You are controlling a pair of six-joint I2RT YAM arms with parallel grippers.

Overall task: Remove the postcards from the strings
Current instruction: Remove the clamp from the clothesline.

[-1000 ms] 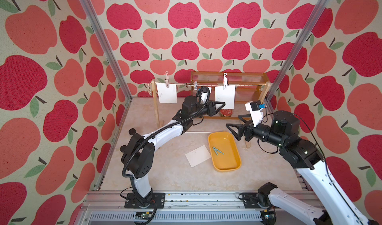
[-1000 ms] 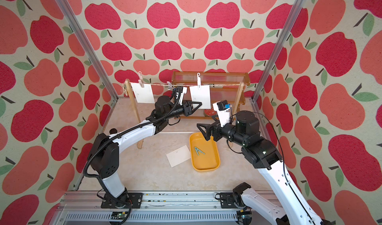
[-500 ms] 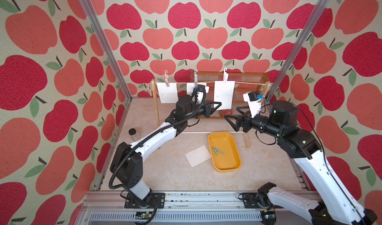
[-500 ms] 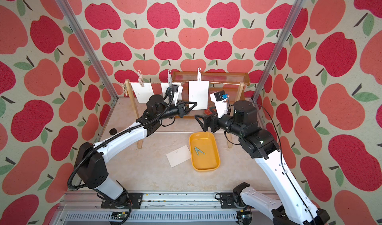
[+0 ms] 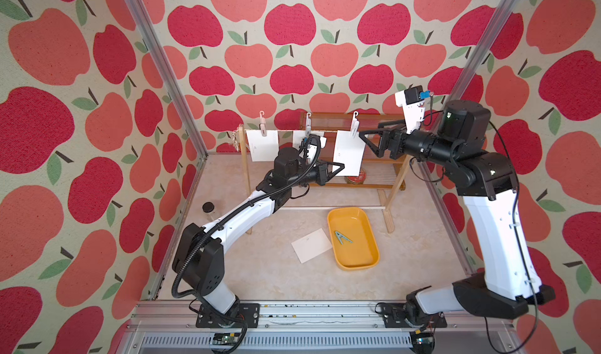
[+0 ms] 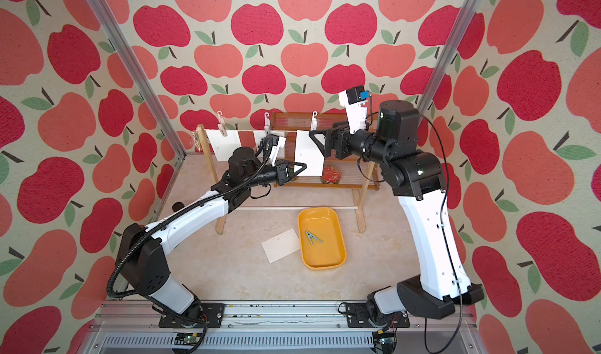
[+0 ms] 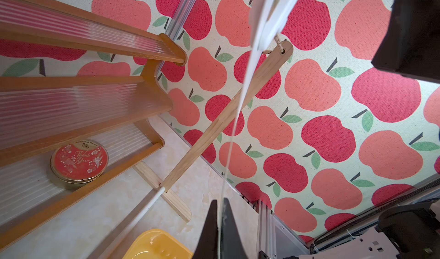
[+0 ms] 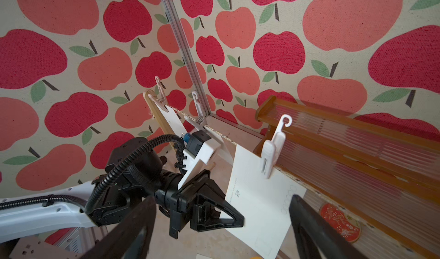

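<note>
Three white postcards hang from pale clothespins on the string [image 5: 325,132] between two wooden posts: the left postcard [image 5: 261,146], a middle postcard [image 5: 300,139] partly hidden by my left wrist, and the right postcard [image 5: 349,152] [image 6: 307,155]. My left gripper [image 5: 341,166] [image 7: 220,202] is shut on the right postcard's lower left edge; in the left wrist view the card runs edge-on between the fingers. My right gripper [image 5: 369,133] [image 8: 221,198] stands open beside that card's clothespin [image 8: 271,150], not touching it. Another postcard [image 5: 311,245] lies flat on the table.
A yellow tray [image 5: 356,254] beside the flat card holds a green clothespin [image 5: 341,237]. Behind the string stands a wooden shelf [image 5: 383,160] with a red tin [image 5: 356,176]. A white base rod [image 5: 325,207] joins the posts' feet. A small dark-lidded jar [image 5: 208,207] is by the left wall.
My left gripper has shut on the right postcard's lower edge. My right arm has risen toward that card's clothespin, jaws still open.
</note>
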